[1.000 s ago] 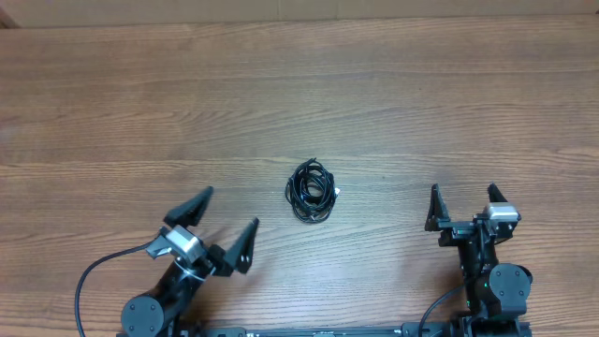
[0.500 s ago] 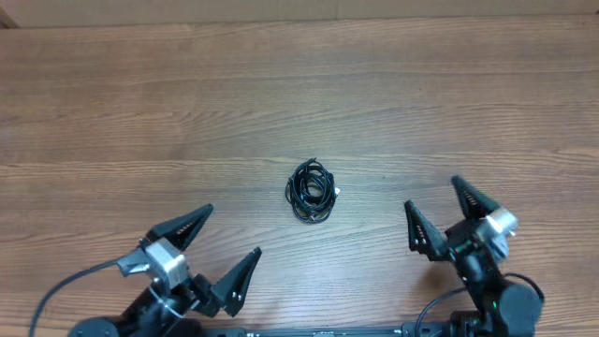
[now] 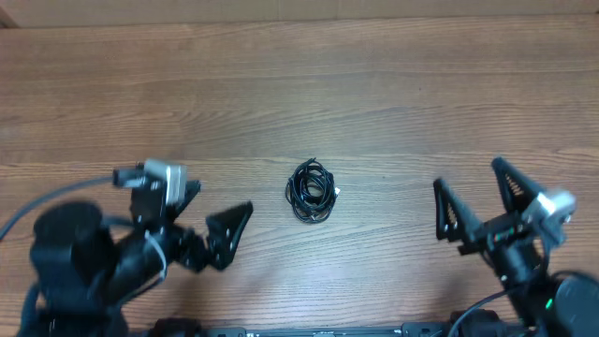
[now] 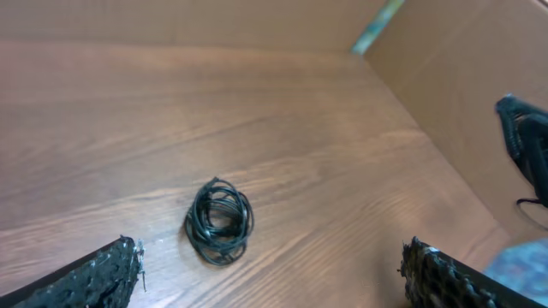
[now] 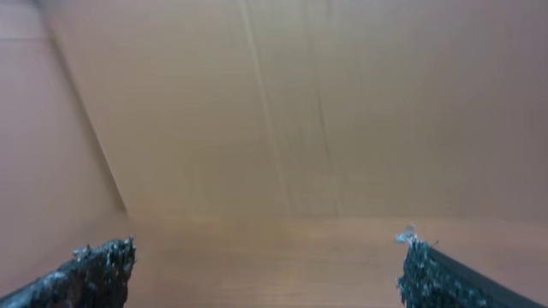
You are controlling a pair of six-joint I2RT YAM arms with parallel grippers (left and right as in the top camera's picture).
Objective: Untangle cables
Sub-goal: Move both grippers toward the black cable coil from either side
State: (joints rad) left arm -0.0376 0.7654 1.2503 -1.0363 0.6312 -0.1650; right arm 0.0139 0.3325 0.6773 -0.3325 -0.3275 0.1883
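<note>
The cables [image 3: 312, 191] lie as one small black coiled bundle on the wooden table [image 3: 374, 94], near its middle. My left gripper [image 3: 225, 197] stands open to the left of the bundle, a short gap away, with nothing between its fingers. In the left wrist view the cables [image 4: 219, 221] lie just ahead of the open left gripper [image 4: 272, 253], nearer its left finger. My right gripper [image 3: 467, 174] stands open well to the right of the bundle. The right wrist view shows the right gripper [image 5: 265, 250] open facing the cardboard wall, with no cables in it.
A cardboard wall [image 3: 299, 9] runs along the table's far edge. The left wrist view shows that wall with a teal strip [image 4: 377, 26] on it and part of the right arm [image 4: 524, 137] at the right edge.
The left arm has swung up and turned its open gripper toward the bundle. The right gripper has shifted right and a little away from it. The cables have not moved.
</note>
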